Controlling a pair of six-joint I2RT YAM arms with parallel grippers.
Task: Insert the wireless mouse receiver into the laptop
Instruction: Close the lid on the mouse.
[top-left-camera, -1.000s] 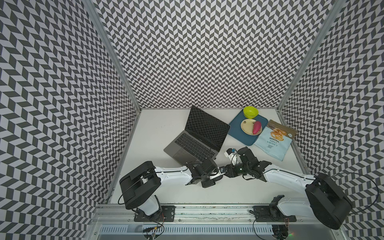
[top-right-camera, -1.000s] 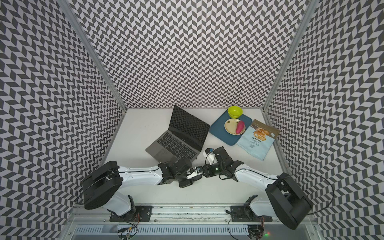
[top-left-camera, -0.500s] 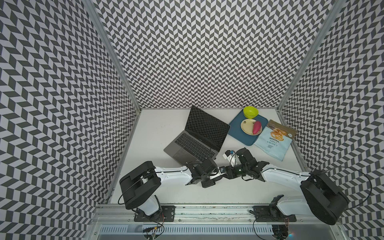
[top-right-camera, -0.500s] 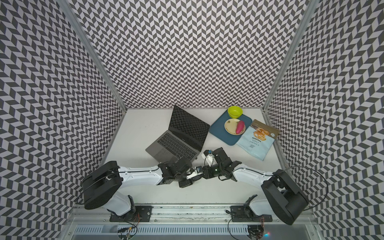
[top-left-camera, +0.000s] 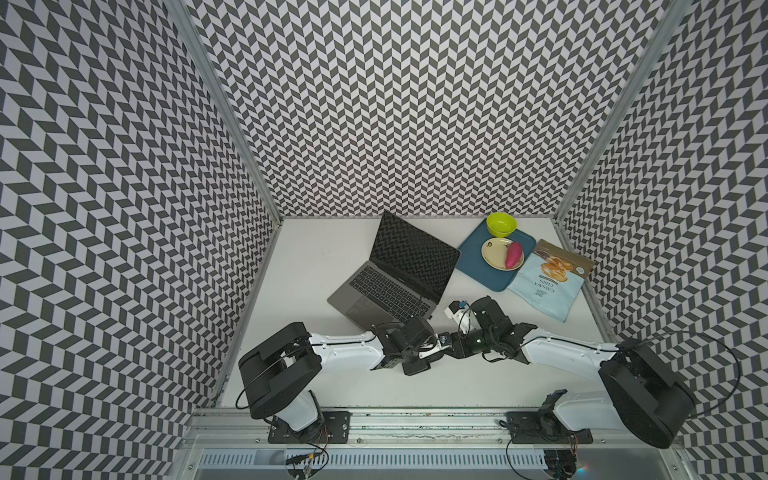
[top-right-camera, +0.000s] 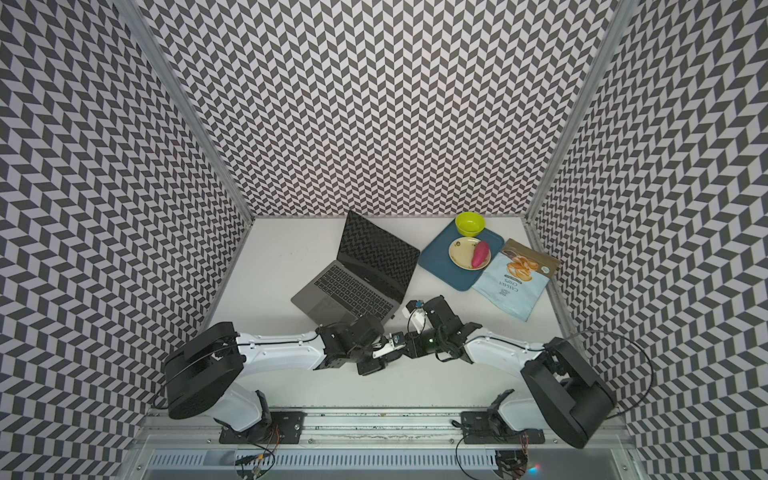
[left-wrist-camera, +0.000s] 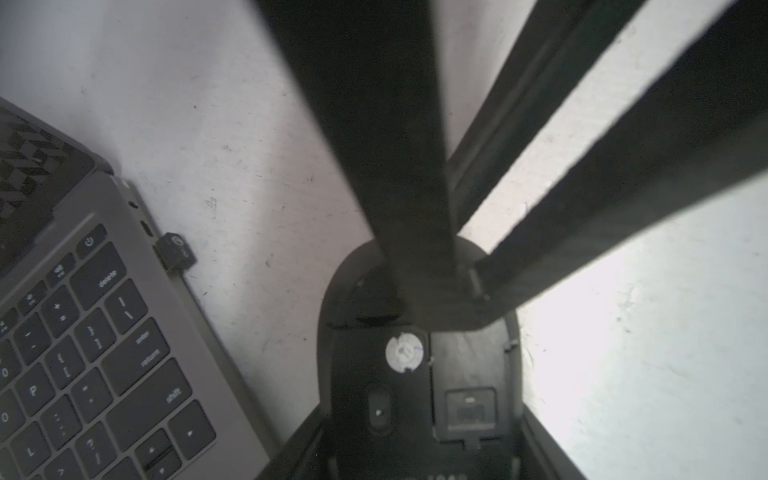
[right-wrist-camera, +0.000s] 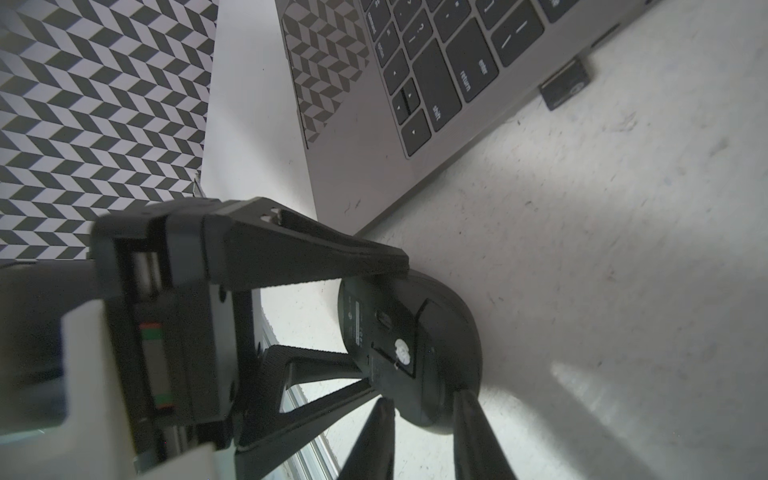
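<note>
We see the laptop (top-left-camera: 390, 286) open and set at an angle on the white worktop (top-left-camera: 316, 266). The wireless mouse receiver (left-wrist-camera: 176, 251) is a small dark nub that sits against the laptop's right side edge, level with the delete key. It also shows in the right wrist view (right-wrist-camera: 567, 83).

In front of the laptop's near right corner the two arms meet, and the left wrist covers that corner in both top views. The left tool (right-wrist-camera: 384, 320) is clamped on the sides of a black mouse (left-wrist-camera: 419, 374), which it holds underside up and tilted. The right tool (right-wrist-camera: 424, 399) has its fingers slightly apart at the mouse's end, and we cannot tell whether they pinch it.

Right of the laptop and close behind the right wrist lies a blue tray (top-left-camera: 473, 266). It carries a green bowl (top-left-camera: 501, 223) and a plate (top-left-camera: 494, 253) with a pink-red oblong item (top-left-camera: 514, 254). A chips bag (top-left-camera: 544, 286) overlaps the tray's edge.
</note>
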